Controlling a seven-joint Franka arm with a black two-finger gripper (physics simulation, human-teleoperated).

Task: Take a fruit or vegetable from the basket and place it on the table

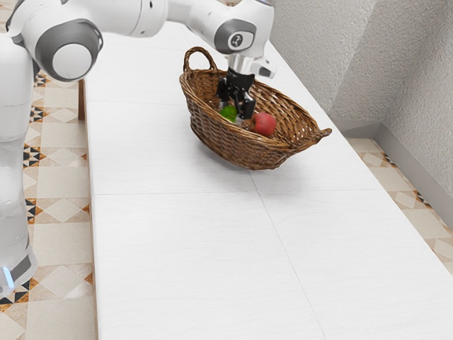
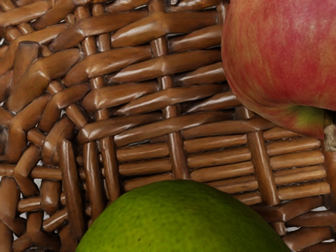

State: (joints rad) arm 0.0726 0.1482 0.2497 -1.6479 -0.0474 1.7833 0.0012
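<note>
Gripper, black with 2 fingers (image 1: pixel 235 108), is down inside the brown woven wicker basket (image 1: pixel 219 139), right at the smooth green fruit (image 1: pixel 228 112). Honestly can't tell if the fingers are clamped on that fruit or just loose around it, sorry folks. Other fruit I can see is a round red apple (image 1: pixel 265 125), also in the basket, near the green fruit but with a bit of wicker between the 2 in the wrist view. Basket's sitting on the long white table (image 1: pixel 177 248), looped handle up at 1 end, and the white arm (image 1: pixel 127 15) reaches in over it.
</note>
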